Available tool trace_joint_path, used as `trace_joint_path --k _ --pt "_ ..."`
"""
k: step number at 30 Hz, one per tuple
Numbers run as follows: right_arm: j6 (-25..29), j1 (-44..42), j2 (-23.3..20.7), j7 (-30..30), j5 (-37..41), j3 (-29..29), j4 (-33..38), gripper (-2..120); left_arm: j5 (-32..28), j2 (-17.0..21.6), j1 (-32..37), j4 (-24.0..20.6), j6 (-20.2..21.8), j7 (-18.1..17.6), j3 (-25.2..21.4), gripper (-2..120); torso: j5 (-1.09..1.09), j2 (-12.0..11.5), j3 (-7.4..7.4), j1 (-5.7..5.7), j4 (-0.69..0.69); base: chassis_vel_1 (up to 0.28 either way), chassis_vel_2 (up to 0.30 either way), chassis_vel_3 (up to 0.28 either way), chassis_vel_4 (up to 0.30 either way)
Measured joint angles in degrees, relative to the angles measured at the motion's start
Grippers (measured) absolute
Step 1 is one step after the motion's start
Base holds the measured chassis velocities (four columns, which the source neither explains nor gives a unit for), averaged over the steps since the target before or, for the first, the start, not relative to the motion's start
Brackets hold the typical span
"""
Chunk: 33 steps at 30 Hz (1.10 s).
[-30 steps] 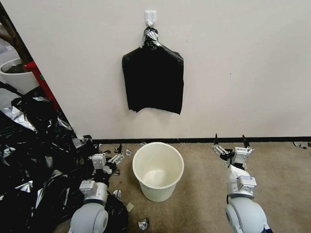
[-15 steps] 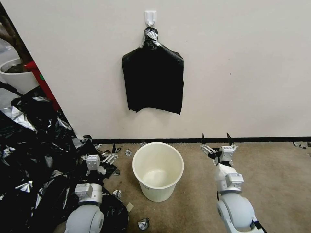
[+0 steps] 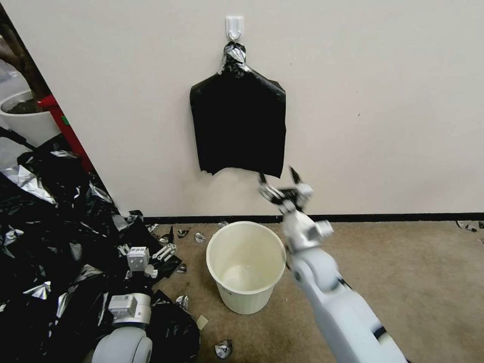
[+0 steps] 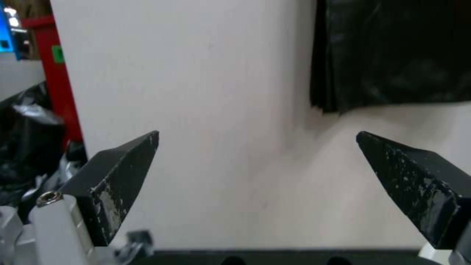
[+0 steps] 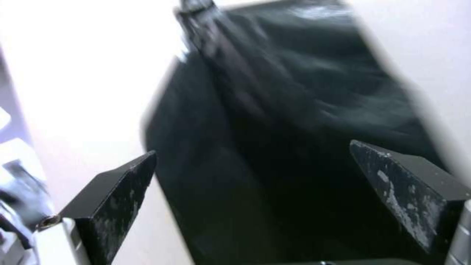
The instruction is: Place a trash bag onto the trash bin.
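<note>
Just below the black bundle (image 3: pixel 238 123), right gripper (image 3: pixel 279 177) (fingers spread).

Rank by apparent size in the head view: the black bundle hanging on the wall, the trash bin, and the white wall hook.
1. Hanging black bundle, largest.
2. Trash bin, somewhat smaller, though it stands nearer the camera.
3. Wall hook, smallest.

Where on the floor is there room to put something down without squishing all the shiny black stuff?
The bare carpet right of the trash bin, up to the black baseboard, is free. A small strip in front of the bin holds only little scraps. Left of the bin is crowded: the heap of black film lies there, with the left end effector over its edge.
</note>
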Motion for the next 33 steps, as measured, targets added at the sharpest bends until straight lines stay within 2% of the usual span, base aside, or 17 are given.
trace_joint_path --k 2,4,6,11,19,33 --pt "2.7 7.0 2.8 -3.1 6.3 -1.5 -6.2 100 -0.7 0.1 0.0 0.2 -1.3 0.1 -0.2 100 -0.01 0.0 0.0 0.0 0.01 0.0 0.0 0.0 0.0" --pt "3.2 8.9 3.6 -3.8 8.0 -1.8 -7.7 100 -0.7 0.1 0.0 0.2 -1.4 0.1 -0.4 100 0.0 0.0 0.0 0.0 0.0 0.0 0.0 0.0 0.0" --pt "4.2 15.2 6.3 -5.6 13.3 -2.4 -11.3 100 -0.8 0.1 0.3 0.2 -1.7 0.1 -0.8 100 0.0 0.0 0.0 0.01 0.01 0.0 0.0 0.0 0.0" --pt "4.6 23.1 7.5 -6.6 16.5 -4.1 -16.0 100 -0.7 0.1 0.7 0.6 -2.3 0.4 -1.1 100 0.0 0.0 0.0 0.01 0.0 0.0 0.0 0.0 0.0" --pt "4.3 27.7 7.5 -6.4 17.3 -6.0 -20.2 100 -0.6 -0.1 0.7 0.7 -2.5 0.4 -1.8 100 0.02 0.0 0.0 0.01 -0.01 0.0 0.0 0.0 0.0" --pt "3.8 30.1 6.6 -6.1 19.1 -9.0 -21.5 96 0.3 0.1 0.7 1.2 -2.5 0.2 -2.3 100 0.02 0.0 0.0 0.0 0.0 0.0 0.0 0.0 0.0"
